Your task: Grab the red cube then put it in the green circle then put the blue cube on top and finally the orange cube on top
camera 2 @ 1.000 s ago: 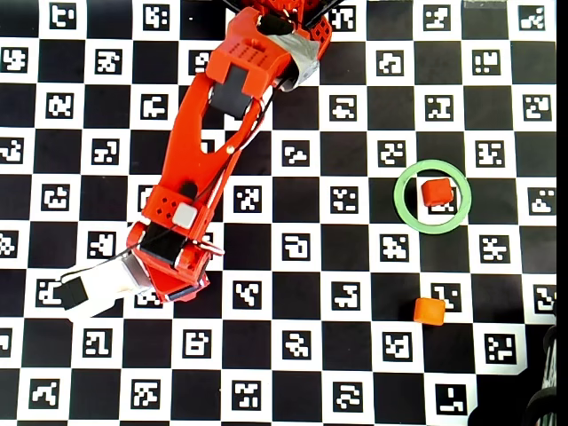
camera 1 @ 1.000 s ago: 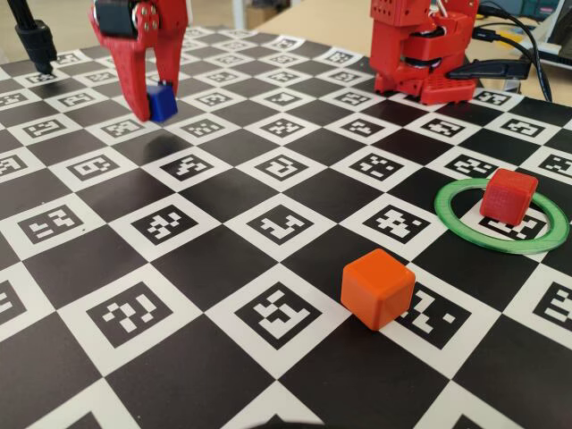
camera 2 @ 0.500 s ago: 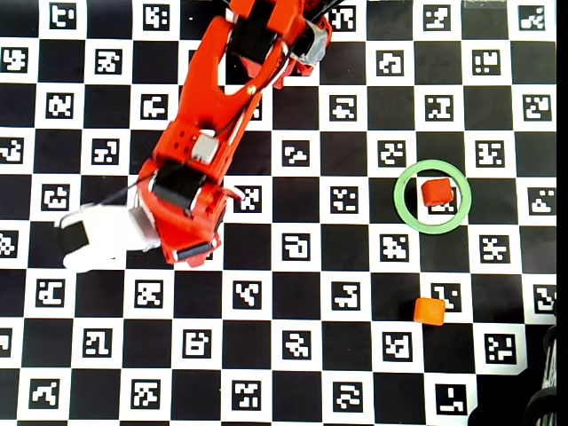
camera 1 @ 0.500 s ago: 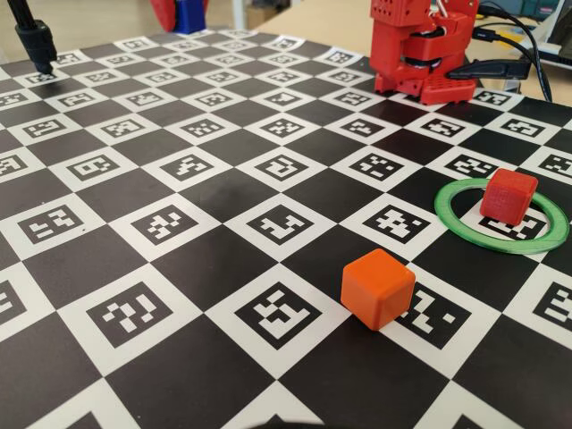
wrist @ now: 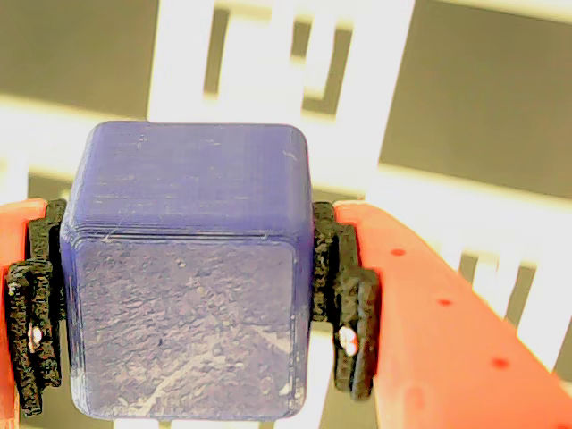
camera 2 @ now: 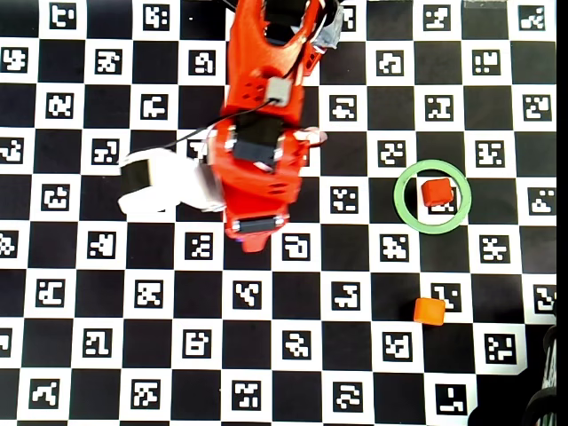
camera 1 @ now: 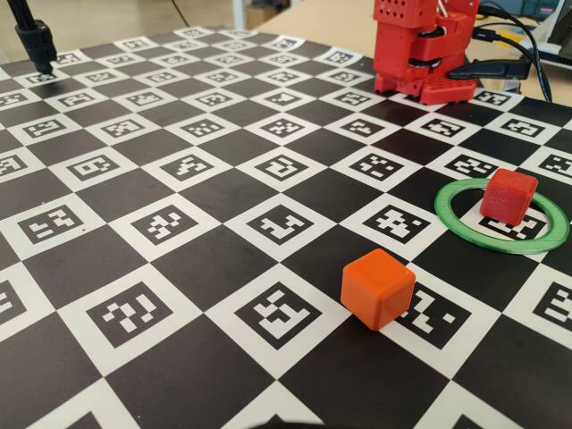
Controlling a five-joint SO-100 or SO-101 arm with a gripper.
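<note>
Blue cube (wrist: 188,277) fills the wrist view, pinched between the jaws: black pads (wrist: 344,299) press its left and right faces, orange fingers outside them. Gripper (wrist: 188,295) is up off the desk; blurred checker pattern shows behind the cube.

Fixed view: gripper and blue cube are out of frame. Red cube (camera 1: 508,197) sits inside the green circle (camera 1: 456,219) at right, toward the ring's far side, resting on the desk. Orange cube (camera 1: 378,288) is on the desk nearer the camera and left of the ring, well apart from it, straddling a white and a black square. Arm base (camera 1: 420,45) stands at the far edge, with cables running off to the right. Black stand (camera 1: 34,40) at far left.

Overhead view: arm (camera 2: 262,133) reaches down from the top edge to about mid-frame, left of center; white wrist camera housing (camera 2: 164,182) sticks out to its left. Jaws and blue cube are hidden under the arm body here. Green circle (camera 2: 404,209) is at right, mid-height, red cube (camera 2: 436,192) inside it toward the upper right. Orange cube (camera 2: 429,311) lies below the ring, clear of it. Desk (camera 2: 373,373) is covered in a black-and-white marker checkerboard.
</note>
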